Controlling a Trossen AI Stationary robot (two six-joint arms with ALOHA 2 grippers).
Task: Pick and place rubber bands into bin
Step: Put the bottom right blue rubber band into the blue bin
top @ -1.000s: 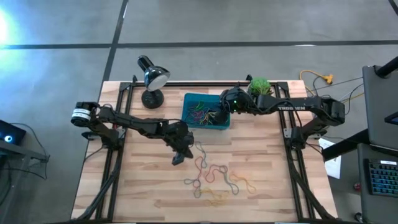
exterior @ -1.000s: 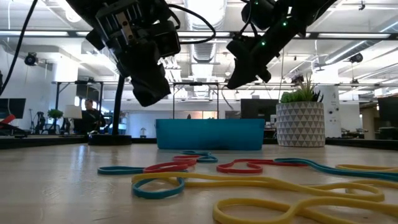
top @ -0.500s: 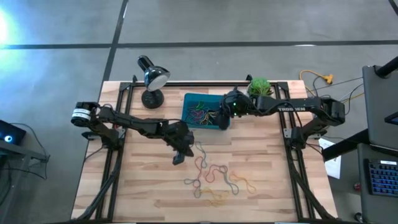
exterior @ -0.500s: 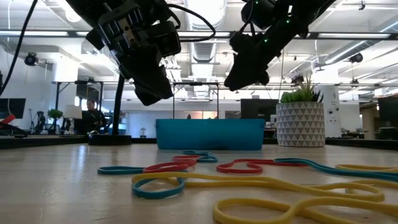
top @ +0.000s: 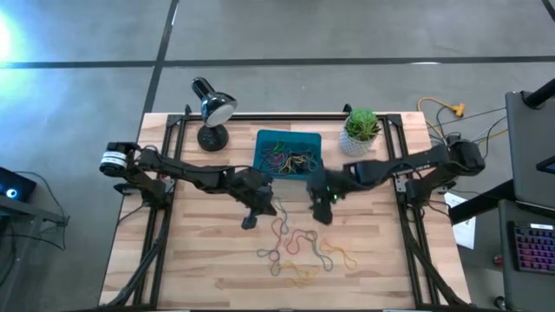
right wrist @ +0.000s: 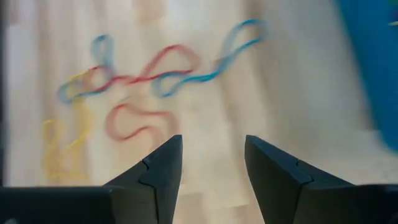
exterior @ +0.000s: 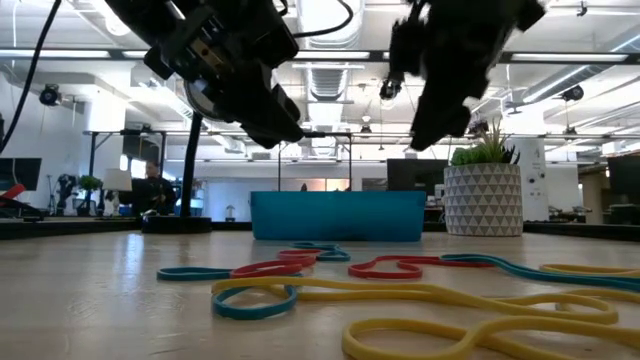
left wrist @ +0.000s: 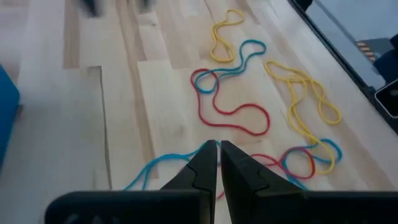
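The teal bin stands at the table's far middle with several coloured rubber bands in it. More rubber bands lie loose on the wood nearer the front edge, and show in the low view and both wrist views. My left gripper hangs shut above the table, left of the loose bands, with nothing seen between its fingers. My right gripper hangs open between the bin and the loose bands, holding nothing.
A black desk lamp stands at the far left and a white pot with a green plant at the far right, both beside the bin. Bare wood lies left and right of the loose bands.
My right gripper has swung from above the bin toward the table's near edge, and now hangs over the wood just short of the loose bands, tipped more steeply down. My left gripper has rolled about its own line without leaving its place.
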